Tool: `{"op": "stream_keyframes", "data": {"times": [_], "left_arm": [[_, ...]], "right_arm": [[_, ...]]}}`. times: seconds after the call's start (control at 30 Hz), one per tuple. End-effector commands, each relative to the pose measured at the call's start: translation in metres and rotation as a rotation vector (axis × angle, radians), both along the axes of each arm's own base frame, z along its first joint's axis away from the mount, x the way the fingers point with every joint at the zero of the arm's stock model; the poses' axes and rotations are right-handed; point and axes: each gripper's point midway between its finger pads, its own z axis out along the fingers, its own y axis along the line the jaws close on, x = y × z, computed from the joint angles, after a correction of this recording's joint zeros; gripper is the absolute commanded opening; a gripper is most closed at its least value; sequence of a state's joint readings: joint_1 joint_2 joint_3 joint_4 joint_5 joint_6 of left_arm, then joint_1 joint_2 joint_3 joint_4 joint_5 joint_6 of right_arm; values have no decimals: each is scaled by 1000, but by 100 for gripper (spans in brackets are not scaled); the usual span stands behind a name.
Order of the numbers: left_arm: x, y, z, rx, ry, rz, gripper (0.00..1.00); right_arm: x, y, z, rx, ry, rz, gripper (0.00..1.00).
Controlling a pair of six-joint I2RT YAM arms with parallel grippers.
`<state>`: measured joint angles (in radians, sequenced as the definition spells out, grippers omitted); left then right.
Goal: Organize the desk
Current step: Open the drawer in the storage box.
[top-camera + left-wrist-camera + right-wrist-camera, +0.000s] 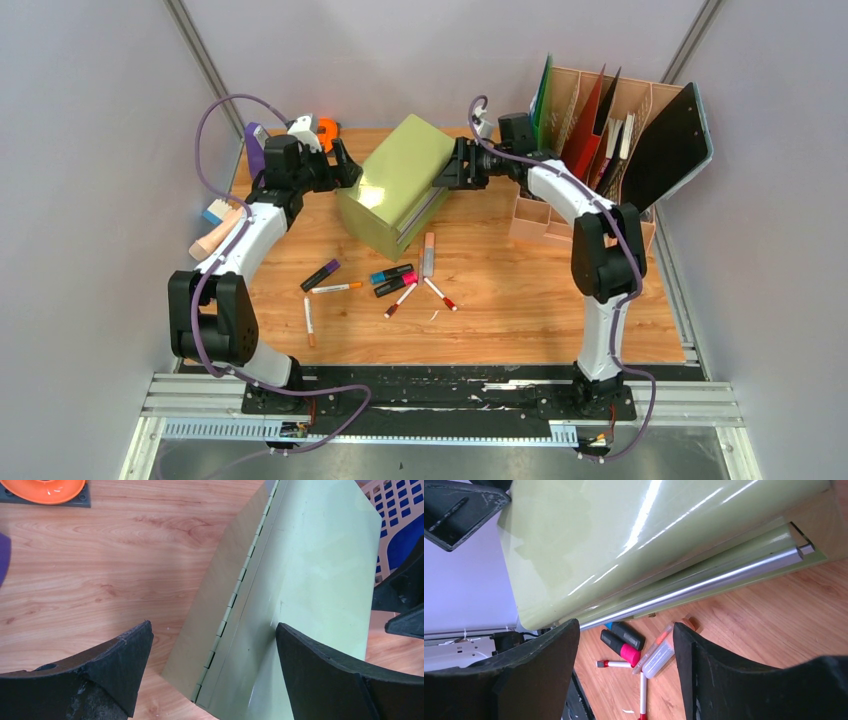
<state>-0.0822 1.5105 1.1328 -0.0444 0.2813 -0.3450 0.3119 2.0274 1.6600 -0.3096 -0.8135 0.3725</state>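
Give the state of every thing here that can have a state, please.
left gripper: open, at the drawer chest's hinged edge
right gripper: open, near the drawer handle
drawer chest: on the desk, askew
drawer: looks shut, not certain
markers: lying loose on the desk
folders: upright in the organizer

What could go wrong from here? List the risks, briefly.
1. The left gripper and right gripper sit open at opposite sides of the olive chest, neither gripping it. A push from one side may skid or twist it.
2. The markers lie on the desk just in front of the chest and could be swept or run over.
3. The right arm reaches past the file organiser; swinging back might clip its folders.
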Motion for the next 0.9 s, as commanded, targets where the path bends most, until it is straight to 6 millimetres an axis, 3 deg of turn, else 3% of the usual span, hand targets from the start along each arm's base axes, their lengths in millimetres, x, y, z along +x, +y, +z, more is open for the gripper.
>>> {"op": "stream_keyframes", "data": {"times": [0.0, 0.47, 0.87], "left_arm": [[2, 2, 17, 16, -42, -12, 100], [0, 2, 13, 11, -38, -12, 100], [0, 2, 9, 10, -29, -12, 100]], "right_arm": [[10, 2, 2, 12, 2, -14, 69], [16, -1, -18, 87, 81, 2, 65], [16, 0, -14, 211, 60, 64, 57]]}}
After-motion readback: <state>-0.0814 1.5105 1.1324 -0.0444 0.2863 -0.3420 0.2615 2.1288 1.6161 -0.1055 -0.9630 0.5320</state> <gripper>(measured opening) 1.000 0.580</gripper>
